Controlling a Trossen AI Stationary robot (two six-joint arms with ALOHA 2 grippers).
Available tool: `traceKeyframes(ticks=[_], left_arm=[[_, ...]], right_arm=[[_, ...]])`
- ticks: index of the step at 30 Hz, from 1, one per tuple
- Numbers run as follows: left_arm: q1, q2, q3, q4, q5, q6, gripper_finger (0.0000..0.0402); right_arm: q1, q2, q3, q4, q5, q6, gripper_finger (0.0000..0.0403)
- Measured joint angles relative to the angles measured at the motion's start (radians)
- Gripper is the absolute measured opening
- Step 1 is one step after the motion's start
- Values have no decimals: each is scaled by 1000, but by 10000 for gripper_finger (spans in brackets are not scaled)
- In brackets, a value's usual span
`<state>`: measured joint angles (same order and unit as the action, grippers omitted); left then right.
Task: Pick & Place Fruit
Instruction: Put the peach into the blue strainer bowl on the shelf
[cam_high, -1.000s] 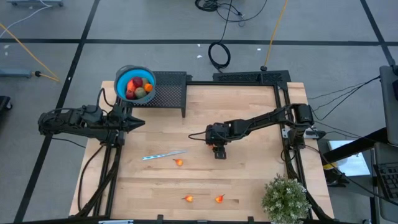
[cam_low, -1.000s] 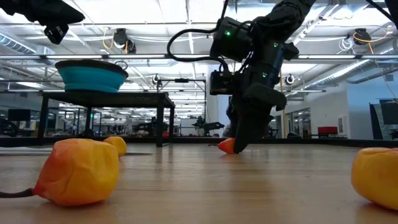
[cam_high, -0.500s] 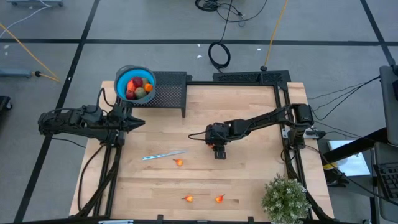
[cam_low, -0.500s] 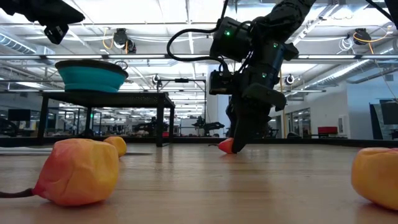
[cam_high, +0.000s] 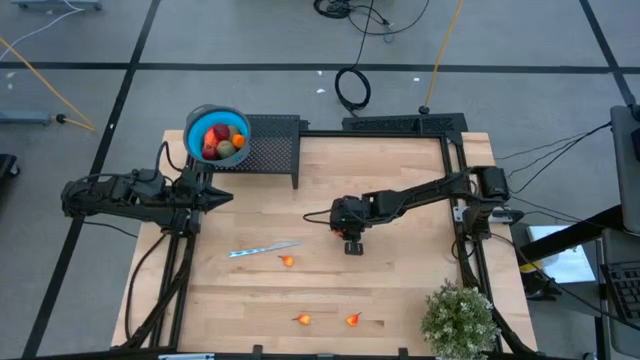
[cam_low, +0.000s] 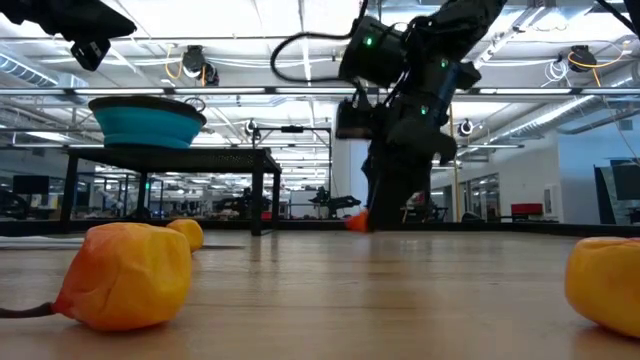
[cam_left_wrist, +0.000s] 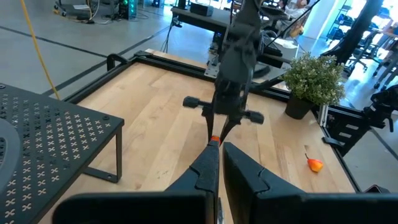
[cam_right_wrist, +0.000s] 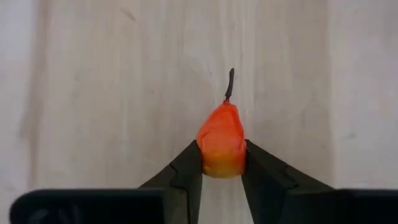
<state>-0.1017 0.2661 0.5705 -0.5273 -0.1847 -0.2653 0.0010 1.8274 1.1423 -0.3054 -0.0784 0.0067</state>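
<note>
The right gripper (cam_high: 352, 240) hangs over the middle of the wooden table (cam_high: 400, 290), its two fingers (cam_right_wrist: 186, 168) pinched on a small orange fruit with a dark stem (cam_right_wrist: 221, 148) — the wrist view shows the fruit squeezed between the finger pads, stem pointing away from the wrist, bare wood beneath it. In the low view the same fruit (cam_low: 355, 222) shows as an orange spot at the gripper's tip, clear of the tabletop.

The left gripper (cam_high: 222, 197) waits at the table's left edge, near the black perforated stand (cam_high: 268, 140); its fingers (cam_left_wrist: 205, 169) lie close together with only a narrow slit between them, holding nothing.

Three more small orange fruits lie loose on the table: one (cam_high: 288, 261) just beside the tip of the slim silver knife (cam_high: 262, 249), and two near the front edge (cam_high: 303, 319) (cam_high: 352, 320), apart from each other. A round blue bowl (cam_high: 196, 128) sits at the stand's left end — inside it are dark red round fruit (cam_high: 215, 137), a brownish-green piece (cam_high: 226, 149) and a small orange one (cam_high: 238, 141). A potted green plant (cam_high: 459, 318) stands at the front right corner.
</note>
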Motion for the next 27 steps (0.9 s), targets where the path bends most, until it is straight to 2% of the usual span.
traceKeyframes(ticks=[6,15,23,27], left_arm=[[0,0,0,0,0,-2,19],[0,1,0,0,1,-15,19],[0,2,0,1,1,-31,19],[0,2,0,0,2,-31,19]], right_arm=[[0,-119,0,21,-5,-16,88],[-2,-365,0,233,-181,-46,88],[-2,-536,0,389,-198,-47,88],[-2,-586,0,444,-277,-49,89]])
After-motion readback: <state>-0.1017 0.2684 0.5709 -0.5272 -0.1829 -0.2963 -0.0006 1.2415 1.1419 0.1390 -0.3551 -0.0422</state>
